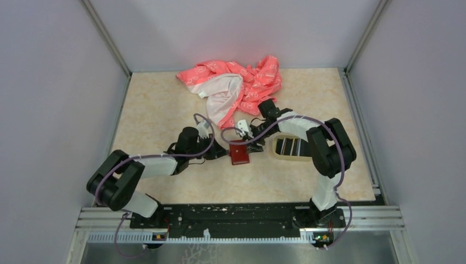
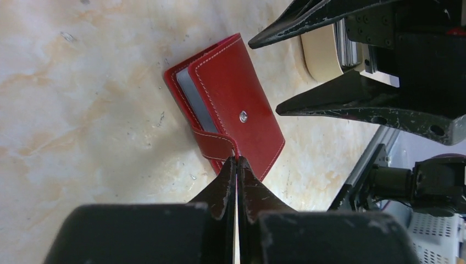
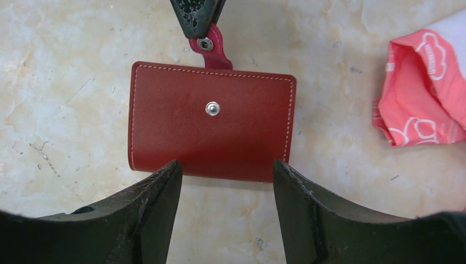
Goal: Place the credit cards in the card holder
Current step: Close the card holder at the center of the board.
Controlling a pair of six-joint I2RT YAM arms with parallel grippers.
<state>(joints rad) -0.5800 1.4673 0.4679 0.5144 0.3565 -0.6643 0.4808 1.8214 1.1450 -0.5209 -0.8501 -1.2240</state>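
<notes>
Pinching card holder (image 3: 211,124) strap (image 3: 212,46), left tool (image 2: 237,160)

The arms (image 1: 156,165) have black joints and white covers. A purple cable (image 1: 212,138) follows each one. The pincer fingers (image 3: 148,214) are black and scratched.

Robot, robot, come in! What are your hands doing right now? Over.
Left gripper shut on card holder strap. Right gripper open over it. Credit cards in tray. Cloth lies apart.
</notes>
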